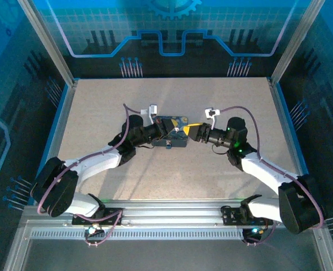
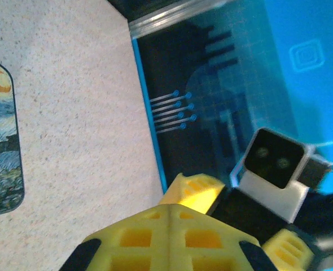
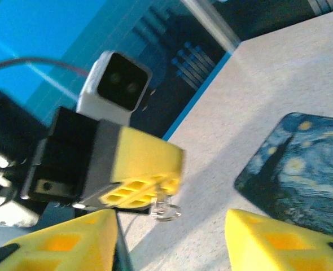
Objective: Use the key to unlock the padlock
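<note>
left gripper point(image 3: 162, 189) pinched tight on some small silvery metal piece point(image 3: 165, 210), dangling off the table point(image 3: 302, 68) beside the starry box point(image 3: 302, 164), presumably presenting it to the right gripper point(image 3: 169, 228), which is spread and empty.

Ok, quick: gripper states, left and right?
Left gripper: closed, pinching a small silvery metal piece; what it is cannot be told.
Right gripper: open, nothing between its fingers.

Speckled beige tabletop point(image 1: 99, 107) is boxed in by blue circuit-print walls point(image 1: 223, 22), with 2 aluminium posts point(image 1: 45, 39) seen out back.
</note>
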Action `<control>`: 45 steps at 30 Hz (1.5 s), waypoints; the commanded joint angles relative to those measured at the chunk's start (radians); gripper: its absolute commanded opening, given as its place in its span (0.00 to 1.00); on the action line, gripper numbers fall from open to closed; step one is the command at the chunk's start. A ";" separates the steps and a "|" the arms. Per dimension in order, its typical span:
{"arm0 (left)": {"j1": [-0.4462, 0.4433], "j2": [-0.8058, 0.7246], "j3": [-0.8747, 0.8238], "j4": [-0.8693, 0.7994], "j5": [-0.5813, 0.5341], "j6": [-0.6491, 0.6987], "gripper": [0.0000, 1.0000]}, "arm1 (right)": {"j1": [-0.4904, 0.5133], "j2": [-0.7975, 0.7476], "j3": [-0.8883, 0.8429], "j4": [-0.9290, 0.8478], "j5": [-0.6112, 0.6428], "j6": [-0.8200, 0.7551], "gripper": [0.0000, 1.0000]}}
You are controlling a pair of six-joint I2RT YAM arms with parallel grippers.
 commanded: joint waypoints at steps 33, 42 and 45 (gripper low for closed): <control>0.018 -0.012 0.099 -0.187 0.196 0.193 0.00 | 0.053 0.095 0.105 -0.111 -0.210 -0.140 0.26; 0.022 -0.014 0.094 -0.185 0.193 0.189 0.00 | 0.041 0.085 0.098 -0.147 -0.209 -0.157 0.21; 0.023 -0.015 0.094 -0.184 0.192 0.187 0.00 | 0.036 0.081 0.093 -0.150 -0.209 -0.159 0.21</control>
